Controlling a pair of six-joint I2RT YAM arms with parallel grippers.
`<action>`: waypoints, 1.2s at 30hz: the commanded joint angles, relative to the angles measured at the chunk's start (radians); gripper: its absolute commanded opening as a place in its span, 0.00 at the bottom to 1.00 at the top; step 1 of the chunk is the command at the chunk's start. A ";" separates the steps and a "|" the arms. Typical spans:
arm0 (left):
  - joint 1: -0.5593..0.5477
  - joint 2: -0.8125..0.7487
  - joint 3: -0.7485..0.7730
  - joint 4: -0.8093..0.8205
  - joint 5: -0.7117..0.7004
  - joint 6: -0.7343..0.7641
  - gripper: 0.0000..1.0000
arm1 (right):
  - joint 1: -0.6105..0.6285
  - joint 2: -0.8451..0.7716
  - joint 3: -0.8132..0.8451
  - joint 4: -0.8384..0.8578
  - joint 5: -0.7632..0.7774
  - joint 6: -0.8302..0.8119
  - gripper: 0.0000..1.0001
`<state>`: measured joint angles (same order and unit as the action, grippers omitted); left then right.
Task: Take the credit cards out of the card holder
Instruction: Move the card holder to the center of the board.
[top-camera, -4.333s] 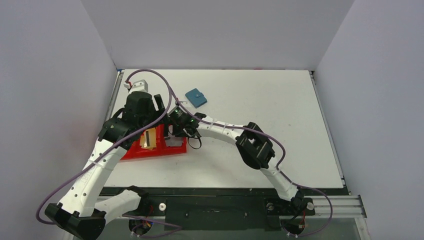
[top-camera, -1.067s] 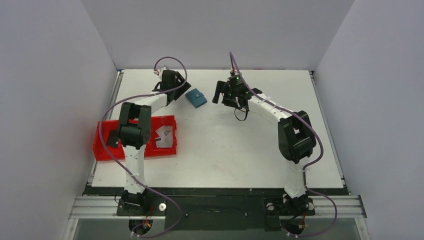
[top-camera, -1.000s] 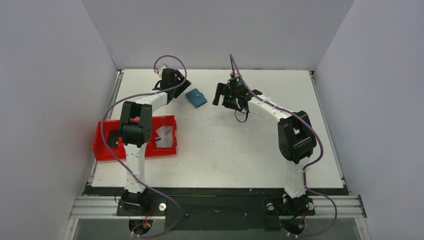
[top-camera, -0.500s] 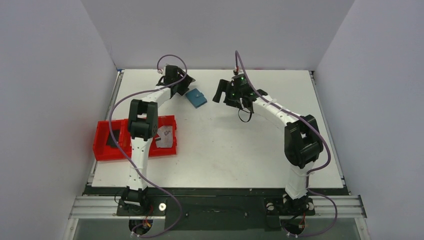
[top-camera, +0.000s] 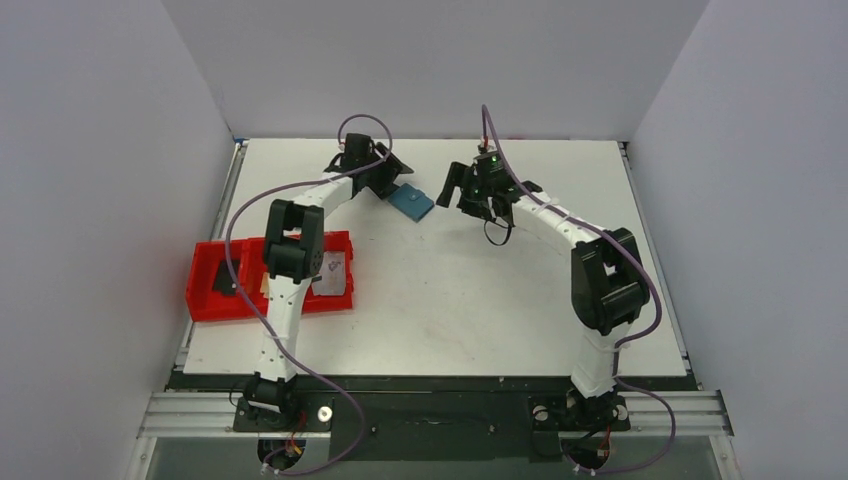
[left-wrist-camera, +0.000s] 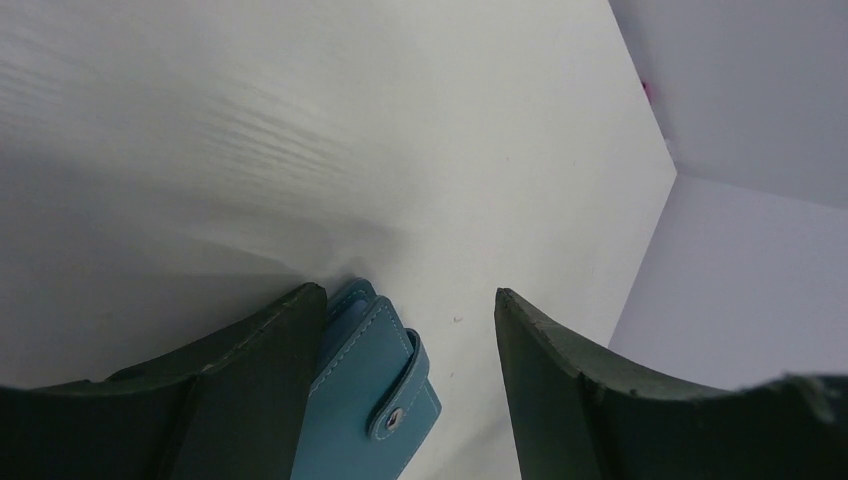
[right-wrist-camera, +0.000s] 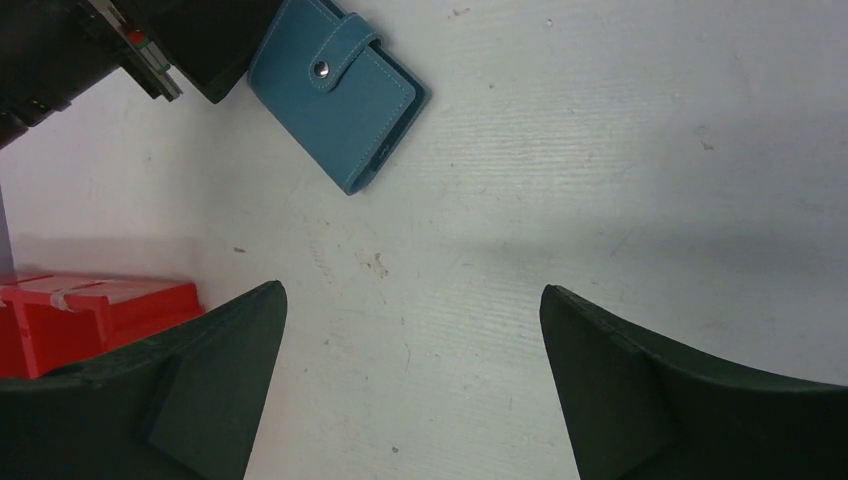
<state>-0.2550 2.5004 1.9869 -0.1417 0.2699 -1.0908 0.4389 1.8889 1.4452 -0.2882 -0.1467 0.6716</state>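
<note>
The blue card holder (top-camera: 411, 201) is laid flat and closed on the white table (top-camera: 480, 290). The left gripper (top-camera: 392, 182) is spread, with one finger against the holder's edge. The right gripper (top-camera: 455, 190) is spread nearby, clear of the holder.

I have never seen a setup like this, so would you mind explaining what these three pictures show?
These are two robot arms bolted to a white table, each ending in a two-finger gripper. The wide picture looks down from above; the other two come from a camera on each wrist, so the dark shapes at the bottom are that arm's own fingers. A closed blue card holder lies on the table, with the left gripper open right beside it and the right gripper open, a little apart. Neither holds anything. A red tray sits at the left.
</note>
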 joint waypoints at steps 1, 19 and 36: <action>-0.046 0.034 0.091 -0.174 0.105 0.085 0.61 | -0.017 -0.037 -0.034 0.034 0.015 0.019 0.93; -0.169 -0.039 -0.043 -0.245 0.134 0.171 0.61 | -0.076 0.167 0.006 0.087 0.016 0.105 0.67; -0.252 -0.311 -0.537 0.005 0.163 0.152 0.61 | 0.057 -0.053 -0.426 0.279 0.050 0.220 0.50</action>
<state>-0.4801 2.2295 1.5375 -0.1135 0.4541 -0.9569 0.4541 1.9072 1.1145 -0.0288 -0.1276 0.8524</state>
